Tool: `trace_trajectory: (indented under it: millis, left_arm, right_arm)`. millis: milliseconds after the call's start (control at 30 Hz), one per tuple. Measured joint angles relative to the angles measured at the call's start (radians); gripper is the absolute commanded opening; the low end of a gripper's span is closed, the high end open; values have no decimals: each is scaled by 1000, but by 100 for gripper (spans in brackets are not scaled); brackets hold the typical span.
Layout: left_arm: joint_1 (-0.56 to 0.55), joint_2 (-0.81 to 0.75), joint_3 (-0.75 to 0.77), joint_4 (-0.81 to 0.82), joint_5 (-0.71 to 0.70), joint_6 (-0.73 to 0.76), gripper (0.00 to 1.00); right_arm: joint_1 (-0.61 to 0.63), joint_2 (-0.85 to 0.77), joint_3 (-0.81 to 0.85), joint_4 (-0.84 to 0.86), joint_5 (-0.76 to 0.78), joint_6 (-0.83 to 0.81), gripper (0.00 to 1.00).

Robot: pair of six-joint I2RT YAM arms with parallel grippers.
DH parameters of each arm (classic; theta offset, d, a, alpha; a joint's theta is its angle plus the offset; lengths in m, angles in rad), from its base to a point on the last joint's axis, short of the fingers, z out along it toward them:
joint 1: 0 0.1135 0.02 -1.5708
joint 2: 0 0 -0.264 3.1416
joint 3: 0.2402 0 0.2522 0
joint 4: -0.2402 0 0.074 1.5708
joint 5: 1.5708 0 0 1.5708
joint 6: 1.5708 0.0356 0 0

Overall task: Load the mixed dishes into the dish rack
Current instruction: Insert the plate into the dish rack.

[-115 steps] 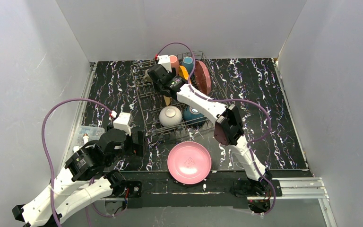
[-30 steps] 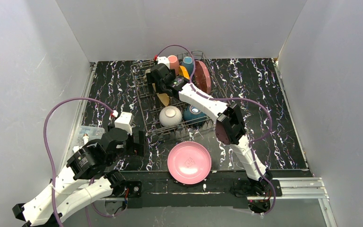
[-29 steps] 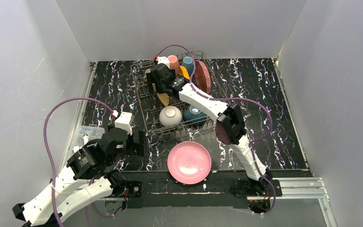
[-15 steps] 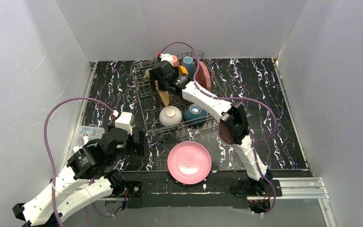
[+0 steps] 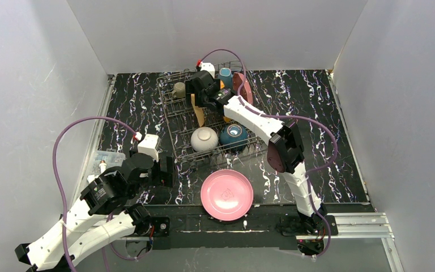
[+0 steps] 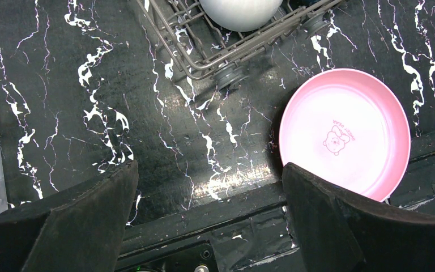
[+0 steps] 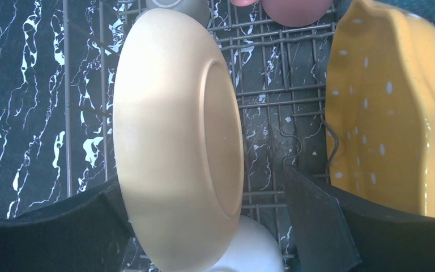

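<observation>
The dish rack (image 5: pixel 175 122) stands at the back middle of the table. In it are a tan bowl (image 5: pixel 199 116) on edge, a white bowl (image 5: pixel 204 139), a dark-blue bowl (image 5: pixel 233 136), a dark-red plate (image 5: pixel 242 90), a teal mug (image 5: pixel 225 76) and an olive-grey mug (image 5: pixel 179 89). My right gripper (image 5: pixel 199 95) hangs open over the tan bowl (image 7: pixel 175 136), which stands between its fingers with a gap to the right one; the orange plate (image 7: pixel 388 107) is beside it. A pink plate (image 5: pixel 227 194) lies flat on the table in front of the rack. My left gripper (image 6: pixel 208 170) is open and empty, left of the pink plate (image 6: pixel 345 130).
A clear plastic box (image 5: pixel 105 160) lies at the table's left edge. White walls close in the left, back and right. The black front rail (image 5: pixel 204 224) runs just below the pink plate. A pink mug (image 7: pixel 294 11) sits behind the tan bowl.
My right gripper has turned a little and opened wider, uncovering the olive-grey mug. The tan bowl stays on edge. The left arm has not moved.
</observation>
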Motion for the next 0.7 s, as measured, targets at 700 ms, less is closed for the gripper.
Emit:
trace_trajectory:
  millis: [700]
  left_arm:
    - [0, -32, -1, 0, 0, 0, 98]
  right_arm:
    - [-11, -63, -111, 54, -40, 16, 94]
